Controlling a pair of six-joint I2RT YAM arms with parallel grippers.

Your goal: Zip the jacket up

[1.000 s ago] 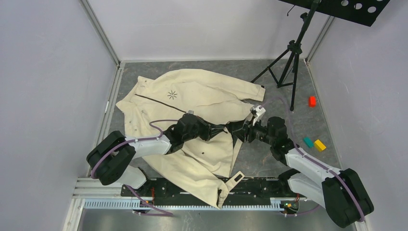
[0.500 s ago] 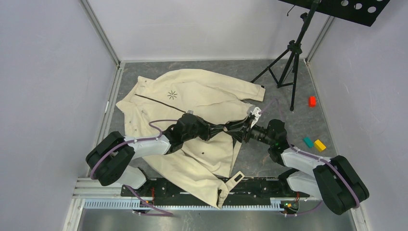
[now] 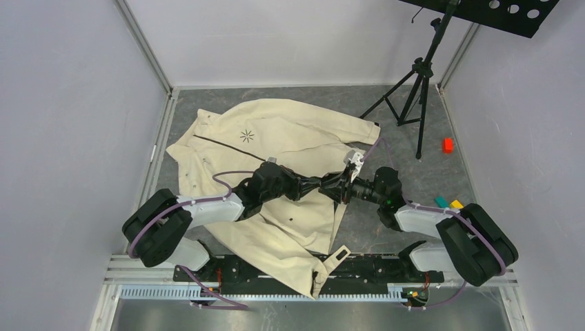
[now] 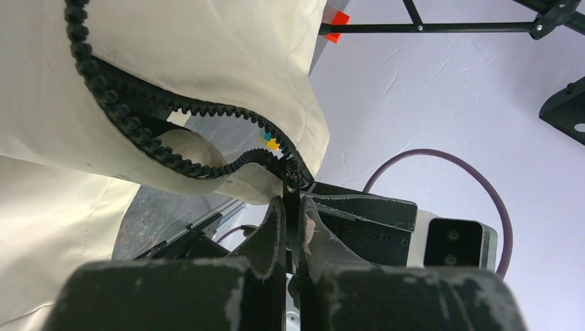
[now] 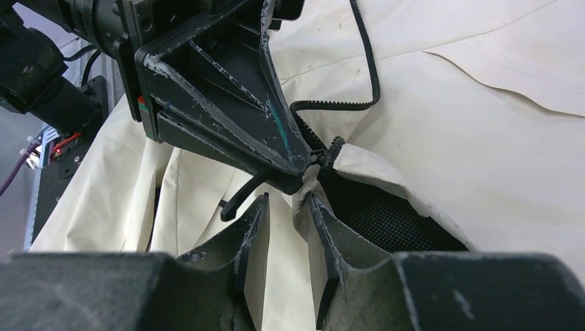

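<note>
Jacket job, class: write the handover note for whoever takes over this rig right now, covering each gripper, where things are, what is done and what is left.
Left gripper: shut on the bottom end of the zipper.
Right gripper: open, with its fingers on either side of the jacket edge next to that end.
Jacket: spread out flat, logo up, with both grippers at its lower front.
Done: the zipper's bottom end is pinched.
Left: the two tooth rows are apart in the left wrist view. Join them and run the zip up to the collar. I cannot make out the slider.

Jacket [image 3: 276, 134] spread on table [image 3: 441, 176], left of centre; tripod [image 3: 421, 69] behind at right (blocks [image 3: 448, 145] in front of it)
</note>
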